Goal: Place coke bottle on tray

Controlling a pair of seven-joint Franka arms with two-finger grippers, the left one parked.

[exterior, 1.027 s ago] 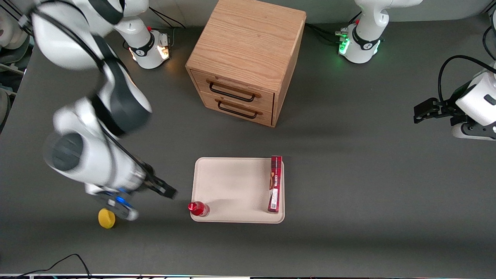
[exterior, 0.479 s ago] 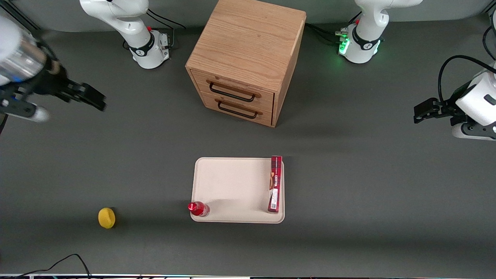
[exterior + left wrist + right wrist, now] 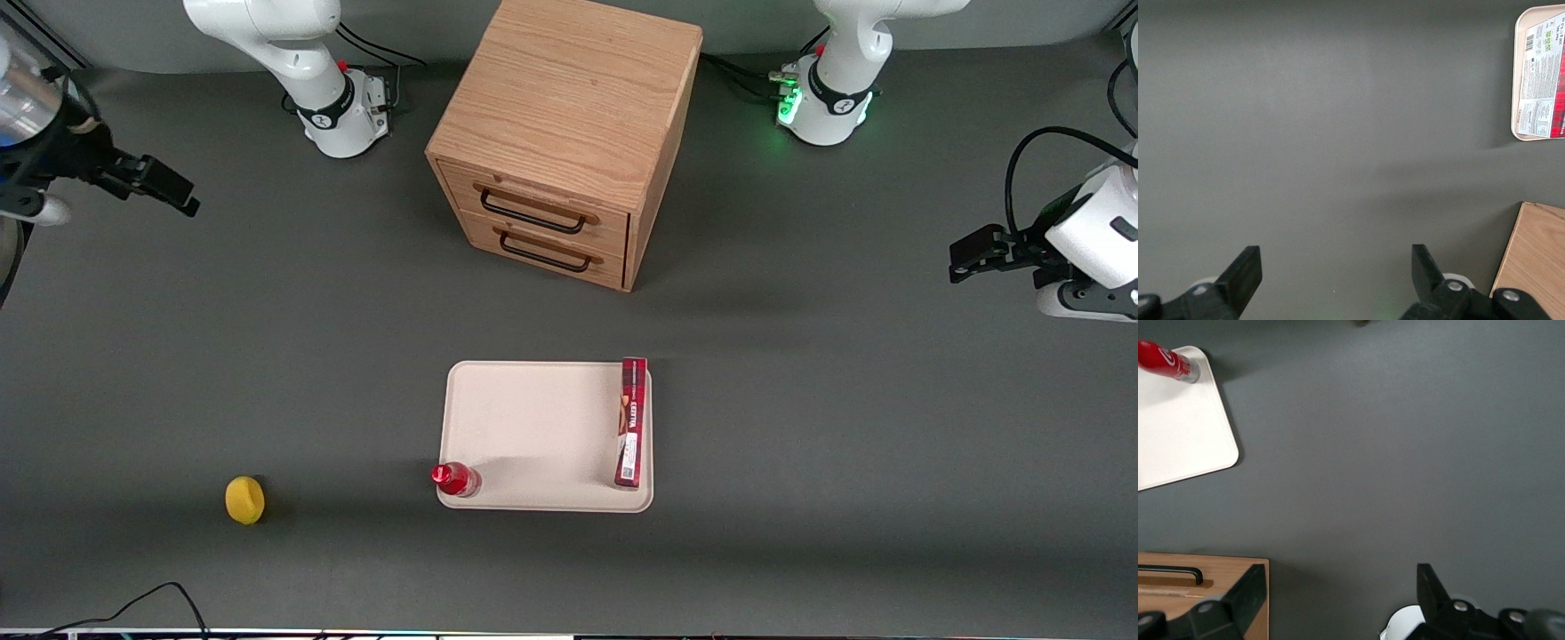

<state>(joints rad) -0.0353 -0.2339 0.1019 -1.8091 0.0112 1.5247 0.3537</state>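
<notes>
The tool [image 3: 182, 197] has pulled back to approx 10 o'clock of the table, jaws wide, empty. The coke bottle [image 3: 455, 478] stands on the tray [image 3: 533, 427] at its 7 o'clock corner; task looks done.

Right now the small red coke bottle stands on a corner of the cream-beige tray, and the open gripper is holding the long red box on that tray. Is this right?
Not quite. The open gripper holds nothing: the front view shows it up at the working arm's end of the table, away from the cream-beige tray. The long red box lies on the tray by itself, and the small red coke bottle does stand on a corner.
</notes>
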